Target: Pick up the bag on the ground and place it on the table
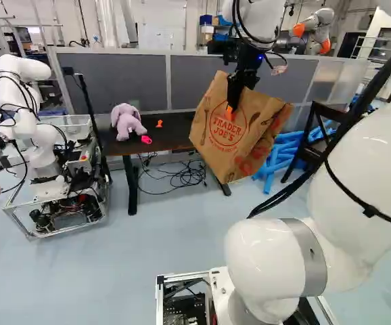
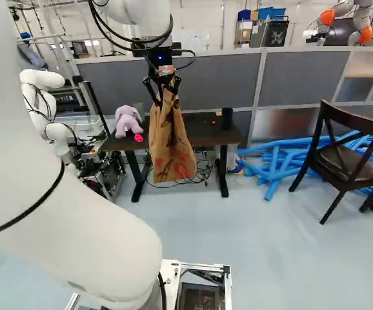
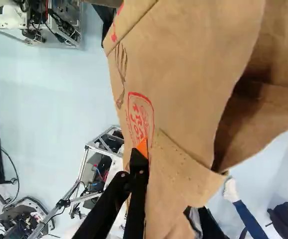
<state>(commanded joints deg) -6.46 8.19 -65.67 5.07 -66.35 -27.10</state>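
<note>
The brown paper bag (image 1: 239, 139) hangs upright off the floor, pinched by its upper part in the pincer (image 2: 166, 98), before the desk's (image 2: 202, 134) front edge. A purple plush elephant (image 2: 127, 121) sits near the desk's left end, a pink piece (image 2: 139, 138) beside it; a black cup (image 2: 227, 118) stands near the right end. Blue tubes (image 2: 273, 165) and a dark chair (image 2: 349, 163) stand farther right. The arm (image 1: 262, 19) reaches forward, pincer pointing down.
</note>
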